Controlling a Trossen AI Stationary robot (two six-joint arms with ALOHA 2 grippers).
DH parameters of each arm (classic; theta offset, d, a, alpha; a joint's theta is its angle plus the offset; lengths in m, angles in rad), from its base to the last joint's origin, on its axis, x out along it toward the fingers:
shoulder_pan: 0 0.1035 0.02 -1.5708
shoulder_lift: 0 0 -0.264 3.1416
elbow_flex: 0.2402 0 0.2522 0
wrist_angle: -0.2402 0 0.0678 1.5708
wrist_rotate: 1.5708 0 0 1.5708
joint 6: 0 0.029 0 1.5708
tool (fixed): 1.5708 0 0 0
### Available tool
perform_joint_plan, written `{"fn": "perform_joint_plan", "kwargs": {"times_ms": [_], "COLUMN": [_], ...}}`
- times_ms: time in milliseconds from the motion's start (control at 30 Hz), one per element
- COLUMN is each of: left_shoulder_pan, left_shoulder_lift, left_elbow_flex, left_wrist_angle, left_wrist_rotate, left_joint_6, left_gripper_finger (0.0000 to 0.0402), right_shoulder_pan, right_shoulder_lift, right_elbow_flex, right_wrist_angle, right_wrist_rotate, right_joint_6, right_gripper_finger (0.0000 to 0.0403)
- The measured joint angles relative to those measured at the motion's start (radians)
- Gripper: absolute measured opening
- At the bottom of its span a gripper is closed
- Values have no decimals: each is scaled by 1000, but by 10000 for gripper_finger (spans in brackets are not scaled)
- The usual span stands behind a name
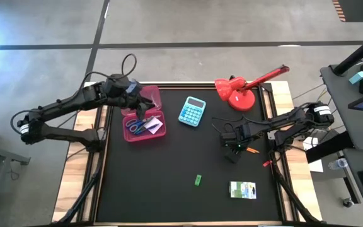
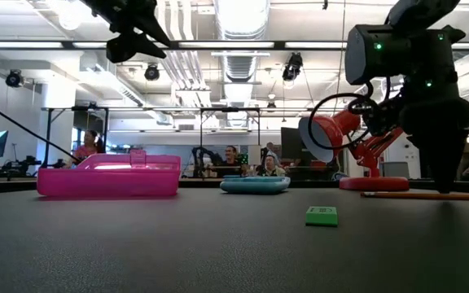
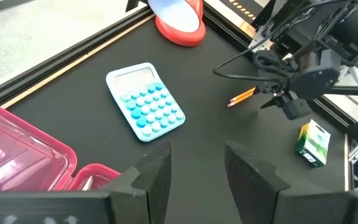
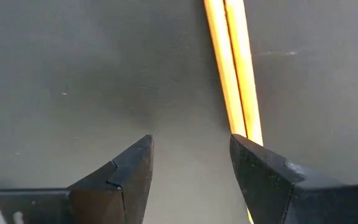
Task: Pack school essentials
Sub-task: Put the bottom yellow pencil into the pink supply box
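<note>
Pink translucent box (image 1: 143,120) at the black mat's (image 1: 169,183) left, blue calculator (image 1: 193,111) just right of it, red lamp (image 1: 239,91) near the far edge.

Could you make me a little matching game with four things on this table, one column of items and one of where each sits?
Items:
1. scissors
2. calculator
3. eraser
4. pencil

Places:
A. lying on the bare mat near the front, alone
B. inside the pink box
C. on the mat right at the right gripper
D. on the mat between the pink box and the red lamp

Pairs: 1-B, 2-D, 3-A, 4-C
</note>
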Motion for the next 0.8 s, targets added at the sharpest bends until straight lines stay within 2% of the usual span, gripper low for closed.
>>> {"fn": "perform_joint_plan", "kwargs": {"times_ms": [800], "left_shoulder_pan": [0], "left_shoulder_lift": [1], "left_elbow_flex": [0], "left_wrist_angle": [0], "left_wrist_rotate": [-1], "left_joint_6": [8], "left_gripper_finger": [130], "right_shoulder_pan": [-2], "right_shoulder_lift": [1], "right_elbow_flex": [-12], "right_wrist_angle": [78], "right_wrist_rotate": [9], "right_joint_6": [8], "right_gripper_finger": [201]}}
